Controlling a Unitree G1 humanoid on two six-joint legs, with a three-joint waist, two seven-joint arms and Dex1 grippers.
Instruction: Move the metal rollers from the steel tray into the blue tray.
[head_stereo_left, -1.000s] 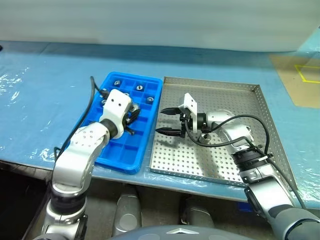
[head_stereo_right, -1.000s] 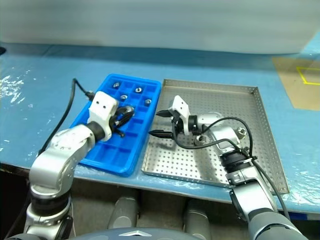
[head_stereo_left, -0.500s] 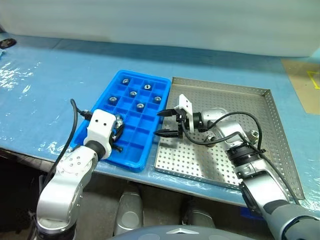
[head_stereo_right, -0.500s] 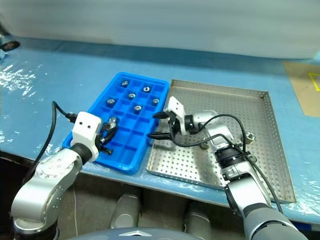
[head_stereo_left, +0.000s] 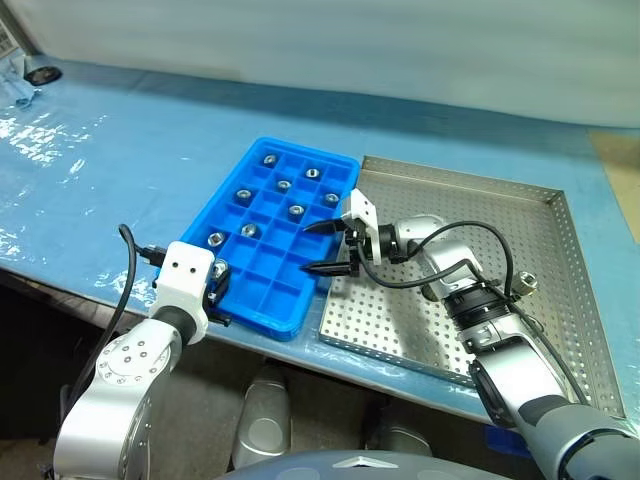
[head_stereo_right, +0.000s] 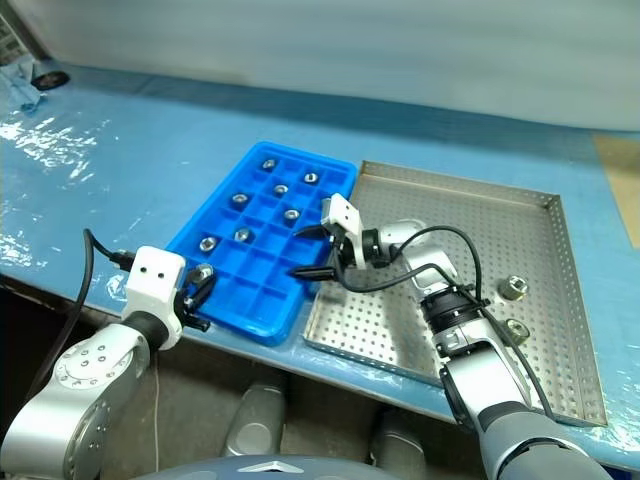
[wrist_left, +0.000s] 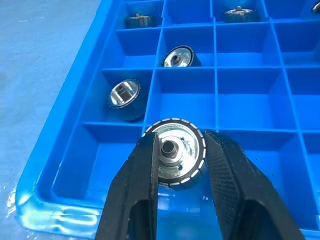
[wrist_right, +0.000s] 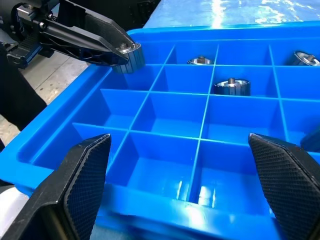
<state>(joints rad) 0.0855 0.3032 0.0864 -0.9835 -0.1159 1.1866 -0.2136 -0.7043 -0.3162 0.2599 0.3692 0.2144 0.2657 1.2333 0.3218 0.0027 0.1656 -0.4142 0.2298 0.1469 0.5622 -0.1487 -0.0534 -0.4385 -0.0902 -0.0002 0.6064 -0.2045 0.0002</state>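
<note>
Since a second ago the left arm has drawn back toward the near left corner of the blue tray (head_stereo_left: 262, 225), where earlier its hand sat over the tray's middle. Now the left gripper (wrist_left: 175, 165) hangs over that near corner, forearm bent up from below the table edge, its two black fingers (wrist_left: 135, 190) pinched tight on a metal roller (wrist_left: 176, 152) with a ribbed rim, held above an empty compartment. Further along the blue tray, other metal rollers (head_stereo_left: 283, 185) sit singly in the far and middle compartments, one to a cell. To the right, the right arm reaches across from the steel tray (head_stereo_left: 560, 290), elbow bent, wrist turned so the right gripper (head_stereo_left: 328, 247) points leftward over the seam between the two trays. Its fingers (wrist_right: 85, 175) are spread wide and hold nothing. Two rollers (head_stereo_right: 515, 289) lie loose on the steel tray's perforated floor near its right rim, well apart from that hand
</note>
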